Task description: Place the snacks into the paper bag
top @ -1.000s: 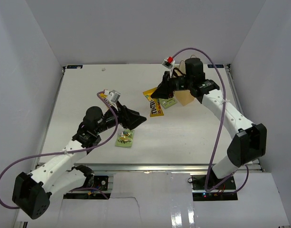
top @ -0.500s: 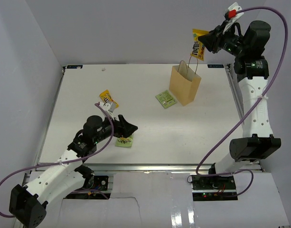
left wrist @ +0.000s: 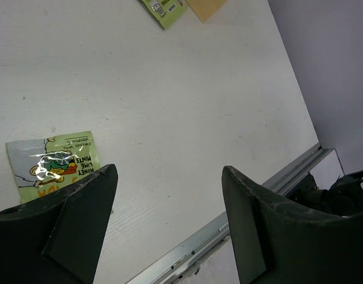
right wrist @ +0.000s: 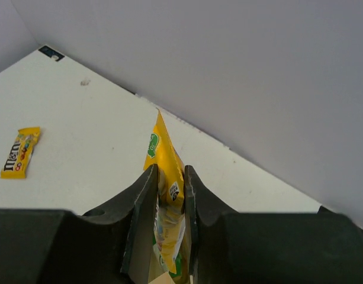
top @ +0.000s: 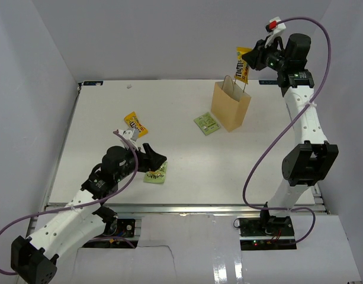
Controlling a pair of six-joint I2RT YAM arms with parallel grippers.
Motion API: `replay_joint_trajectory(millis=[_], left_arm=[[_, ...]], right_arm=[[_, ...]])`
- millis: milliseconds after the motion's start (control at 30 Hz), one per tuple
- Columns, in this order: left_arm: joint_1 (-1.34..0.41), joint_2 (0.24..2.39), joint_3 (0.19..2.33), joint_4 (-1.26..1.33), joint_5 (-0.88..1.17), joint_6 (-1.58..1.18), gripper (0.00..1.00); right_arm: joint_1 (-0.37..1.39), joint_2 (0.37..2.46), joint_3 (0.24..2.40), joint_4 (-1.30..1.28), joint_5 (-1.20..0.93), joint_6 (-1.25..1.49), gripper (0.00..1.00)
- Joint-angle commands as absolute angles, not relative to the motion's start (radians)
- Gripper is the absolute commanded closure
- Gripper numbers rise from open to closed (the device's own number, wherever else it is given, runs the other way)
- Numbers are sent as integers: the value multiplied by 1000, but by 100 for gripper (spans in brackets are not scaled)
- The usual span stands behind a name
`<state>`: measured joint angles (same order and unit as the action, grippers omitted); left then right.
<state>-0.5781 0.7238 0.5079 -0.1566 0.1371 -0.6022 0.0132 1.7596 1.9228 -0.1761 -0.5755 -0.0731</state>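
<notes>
While right tool (top: pixel 248 59) pinches a yellow candy pack (top: pixel 243 65) above tan paper bag (top: pixel 231 107), left tool (left wrist: pixel 169 171) agape

The tan kraft paper bag (top: pixel 231 106) looks matt. The yellow plastic-film candy pack (right wrist: pixel 164 177) and the light-green square plastic pack (left wrist: pixel 54 165) are glossy, the latter crinkled with glare. The white counter (left wrist: pixel 169 106) is smooth and matt; its edge rail (left wrist: pixel 199 234) is brushed metal.

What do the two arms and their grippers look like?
The left arm and right arm have white shells with black joints. A purple cable loops along each. The left gripper and right gripper have two black, wedge-shaped fingers. A small white and red part sits on the right wrist.
</notes>
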Motion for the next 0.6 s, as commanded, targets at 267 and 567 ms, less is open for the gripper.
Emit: replay_joint_trajectory(millis=[267,567], left_arm=[[-580,739,522,-178,98,-627,18],[-580,745,520,-190,74,-641,18]], right_arm=[[54,1766,1744,-74,-509,-147,90],[83,1737,1629,-35,-460,-192,78]])
